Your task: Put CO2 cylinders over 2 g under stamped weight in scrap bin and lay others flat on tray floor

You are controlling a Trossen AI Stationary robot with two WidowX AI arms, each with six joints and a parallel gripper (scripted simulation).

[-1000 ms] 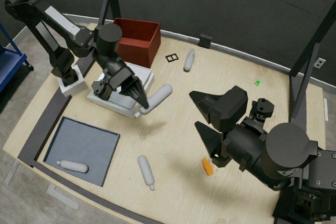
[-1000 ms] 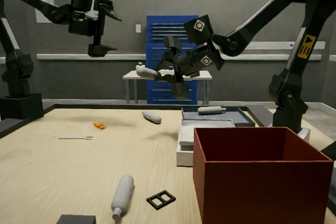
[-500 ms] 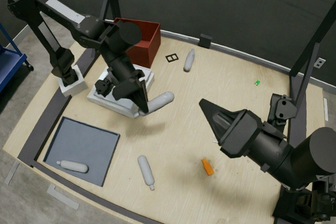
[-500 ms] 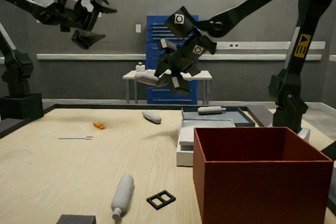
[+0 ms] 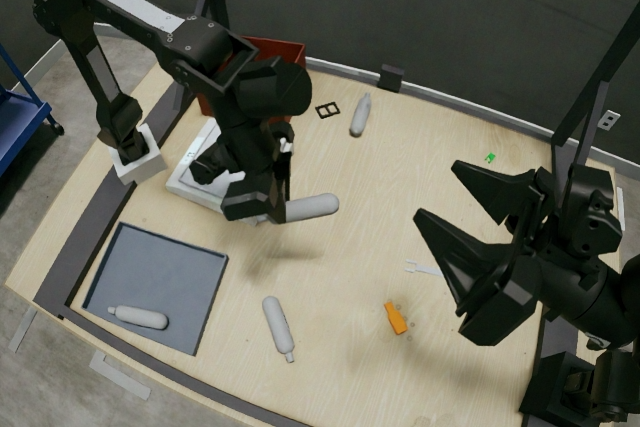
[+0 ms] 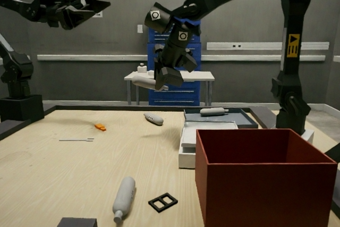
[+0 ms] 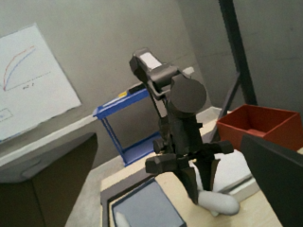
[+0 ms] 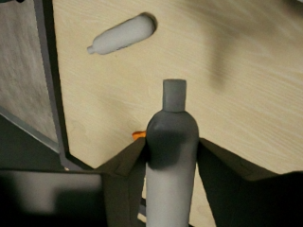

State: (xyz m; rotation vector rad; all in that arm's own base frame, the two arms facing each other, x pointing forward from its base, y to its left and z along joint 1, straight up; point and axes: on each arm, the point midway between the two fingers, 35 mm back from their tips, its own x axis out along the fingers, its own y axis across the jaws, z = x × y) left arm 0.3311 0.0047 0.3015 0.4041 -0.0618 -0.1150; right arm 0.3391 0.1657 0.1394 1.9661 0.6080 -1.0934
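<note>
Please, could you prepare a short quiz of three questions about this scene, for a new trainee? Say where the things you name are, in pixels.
1. Which arm's gripper holds a cylinder [image 5: 312, 207] [image 6: 144, 82] [image 7: 219, 202] [image 8: 171, 189]?
2. True or false: the orange piece [image 5: 395, 317] [image 6: 100, 127] lies inside the tray [image 5: 160, 277] [image 6: 241, 118] [image 7: 147, 205].
3. Fill in: the tray holds ___ cylinder(s).

Key: 1. right; 2. false; 3. one
</note>
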